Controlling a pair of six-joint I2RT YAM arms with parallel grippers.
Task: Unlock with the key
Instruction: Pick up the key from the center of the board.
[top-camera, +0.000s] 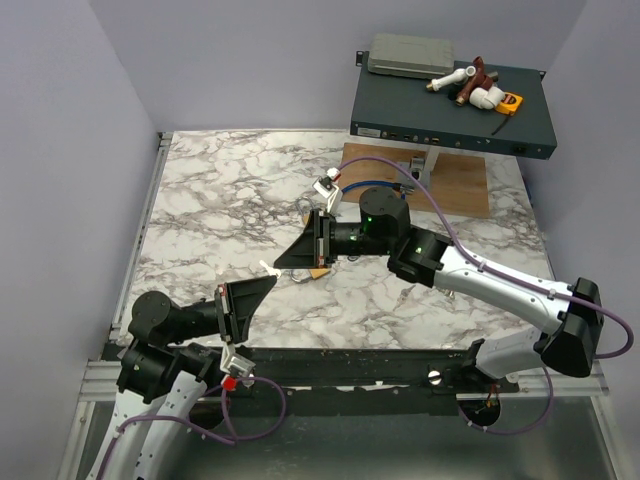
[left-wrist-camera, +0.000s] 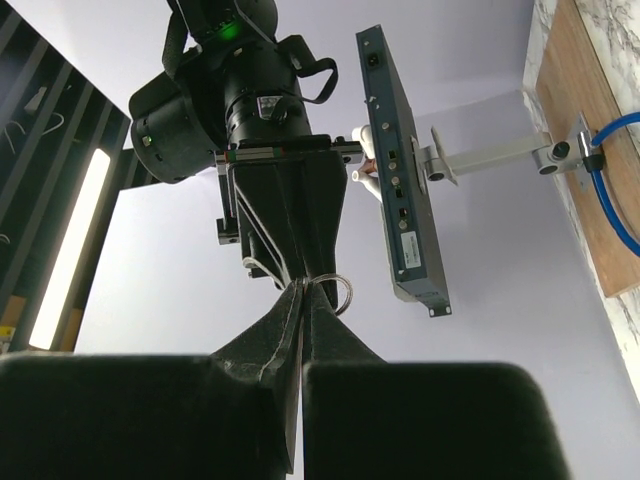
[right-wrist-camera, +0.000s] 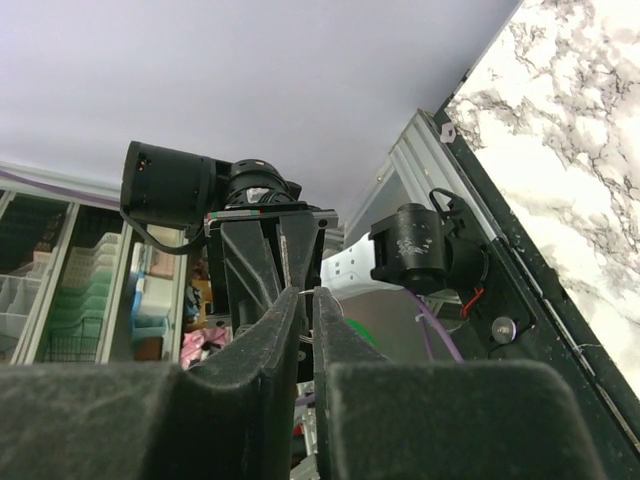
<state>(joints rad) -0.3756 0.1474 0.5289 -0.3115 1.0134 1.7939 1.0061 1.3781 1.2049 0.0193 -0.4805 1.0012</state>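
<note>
**Two closed grippers meet tip to tip above the near edge**

The left arm lies low along the near edge of the marble table (top-camera: 215, 190), its forearm level and the left gripper (top-camera: 271, 282) pointing toward the far right corner. The right arm stretches in from the near right corner, elbow bent over the right half, its wrist turned so that the right gripper (top-camera: 281, 262) points left and a little toward the near edge. The two sets of tips come almost nose to nose, left of the middle of the near edge.

In each wrist view the arm's own fingers are pressed nearly together, with only a thin slit between them. What they pinch cannot be told.

A thin silvery ring (left-wrist-camera: 341, 295) hangs just beside the meeting tips. The key itself is too small to pick out there. A brass piece (top-camera: 318, 272) shows just under the right gripper's body.
</note>
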